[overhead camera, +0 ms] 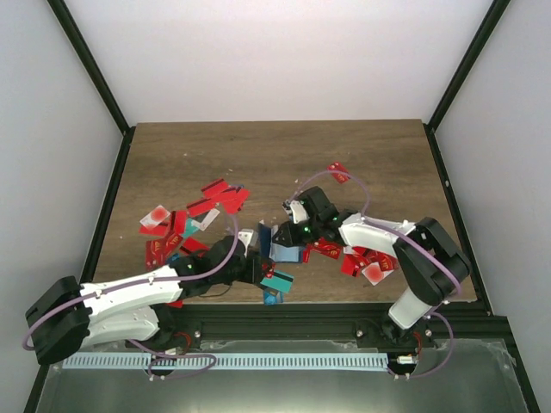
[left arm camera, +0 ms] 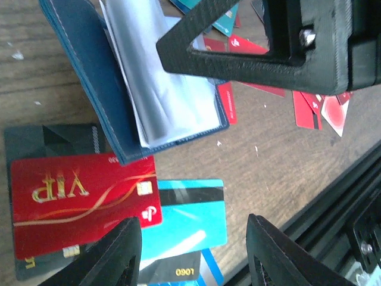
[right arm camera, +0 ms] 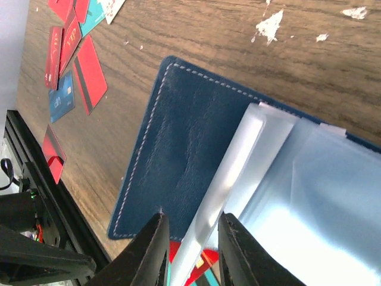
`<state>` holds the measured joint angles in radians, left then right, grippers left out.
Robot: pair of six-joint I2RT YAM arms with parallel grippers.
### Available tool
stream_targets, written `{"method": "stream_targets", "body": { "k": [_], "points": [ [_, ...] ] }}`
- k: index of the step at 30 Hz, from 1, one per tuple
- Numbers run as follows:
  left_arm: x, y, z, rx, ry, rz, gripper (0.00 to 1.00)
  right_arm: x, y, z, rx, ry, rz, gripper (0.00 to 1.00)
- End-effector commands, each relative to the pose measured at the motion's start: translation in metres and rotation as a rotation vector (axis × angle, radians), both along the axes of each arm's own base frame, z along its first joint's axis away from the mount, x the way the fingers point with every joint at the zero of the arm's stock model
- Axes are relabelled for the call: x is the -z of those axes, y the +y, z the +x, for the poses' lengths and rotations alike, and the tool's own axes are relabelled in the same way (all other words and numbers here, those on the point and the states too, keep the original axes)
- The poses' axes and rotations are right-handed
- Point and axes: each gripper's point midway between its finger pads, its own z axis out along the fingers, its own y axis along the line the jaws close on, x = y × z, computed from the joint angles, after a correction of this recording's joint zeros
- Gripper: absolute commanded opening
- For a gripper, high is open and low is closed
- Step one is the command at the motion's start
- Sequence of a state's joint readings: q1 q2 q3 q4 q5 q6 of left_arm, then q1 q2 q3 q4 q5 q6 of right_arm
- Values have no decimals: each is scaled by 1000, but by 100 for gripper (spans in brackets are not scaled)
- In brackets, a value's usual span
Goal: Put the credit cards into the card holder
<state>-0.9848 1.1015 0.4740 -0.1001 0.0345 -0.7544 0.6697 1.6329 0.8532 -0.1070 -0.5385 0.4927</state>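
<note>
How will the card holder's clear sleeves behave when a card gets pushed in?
Probably floppy: the clear sleeves bow and fan up off the card holder cover instead of lying flat. Likely slick too, given the glare on them. The right gripper is still open around one sleeve edge, so they'd probably shift unheld.

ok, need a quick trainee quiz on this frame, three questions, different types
1. True or false: the card holder is folded shut.
2. What sits between the fingers of the right gripper? A: a black card. B: a clear sleeve of the holder. C: nothing.
3. What word is printed on the red card next to the left gripper?

Key: 1 false, it lies open with its sleeves showing; 2 B; 3 VIP.
</note>
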Motion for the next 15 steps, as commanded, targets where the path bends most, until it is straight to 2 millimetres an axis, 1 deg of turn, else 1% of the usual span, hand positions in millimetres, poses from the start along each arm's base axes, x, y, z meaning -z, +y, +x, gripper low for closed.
{"method": "stream_targets", "body": {
  "k": [1,4,9,11,15],
  "points": [
    [7,9,-13,-37,23,35,50,-11,-8,-15,16,-7,-27,26],
    [16,13,-23,-48,51,64,50,-14,-17,-29,24,-4,-59,28],
    [30,22,-40,-80,84,124,50,-8,-28,-63,9,12,-102,37],
    [36,24,-48,-85,100,130,50,-3,-29,-76,-4,20,-107,39],
    [48,23,-65,-82,150,125,50,6,-25,-103,-48,38,-125,40]
  ]
}}
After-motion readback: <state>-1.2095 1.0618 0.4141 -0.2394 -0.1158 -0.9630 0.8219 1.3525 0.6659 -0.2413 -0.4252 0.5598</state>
